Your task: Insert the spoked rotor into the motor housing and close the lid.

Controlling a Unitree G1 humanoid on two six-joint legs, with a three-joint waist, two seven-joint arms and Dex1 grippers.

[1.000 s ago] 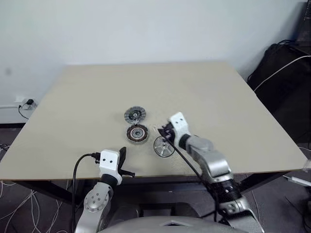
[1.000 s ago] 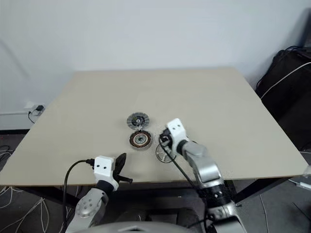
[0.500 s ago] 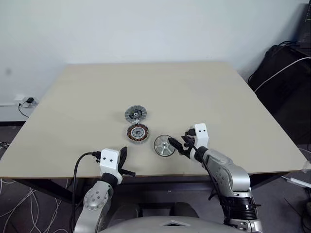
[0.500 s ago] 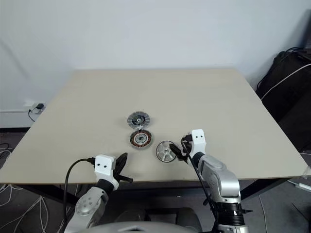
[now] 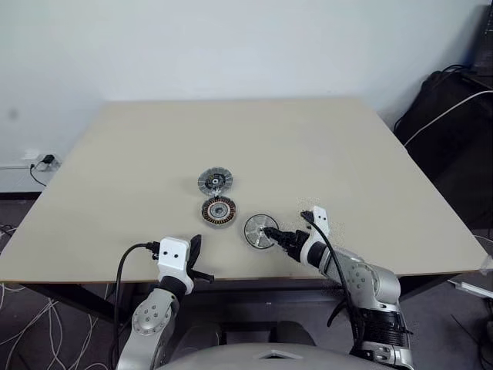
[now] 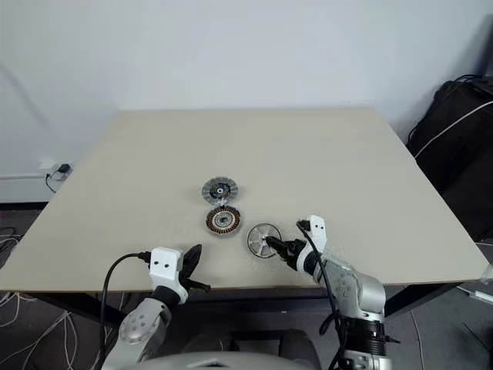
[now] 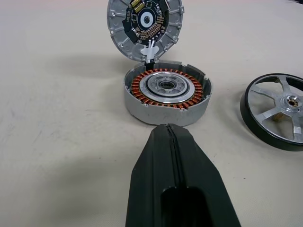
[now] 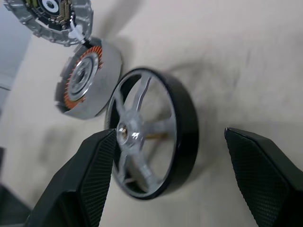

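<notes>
I find the spoked rotor (image 5: 260, 231), a black-rimmed wheel with silver spokes and a bright hub, lying flat on the table (image 5: 323, 146) near the front edge. It sits outside the housing, just to the right of it, with a narrow strip of bare tabletop between the two.

The right gripper (image 5: 279, 237) is at the rotor's right side, angled down and to the left. Its jaws stand wide apart and grasp nothing. In the right wrist view the rotor lies between the two black fingers (image 8: 94, 179); one finger overlaps the rim near the hub and the other stands clear of the opposite side. I cannot tell from these views whether the near finger actually touches the rim.

The motor housing (image 7: 165, 97) is a shallow silver cup, open at the top, with a ring of copper windings exposed around a silvery centre. The lid (image 7: 144, 21) is just behind it, at the housing's far rim, with its circuit-board face showing and short white wires where the two parts meet.

The left gripper (image 7: 170, 130) is at the table's front edge, pointing at the housing but apart from it. Its fingers are pressed together and hold nothing.
</notes>
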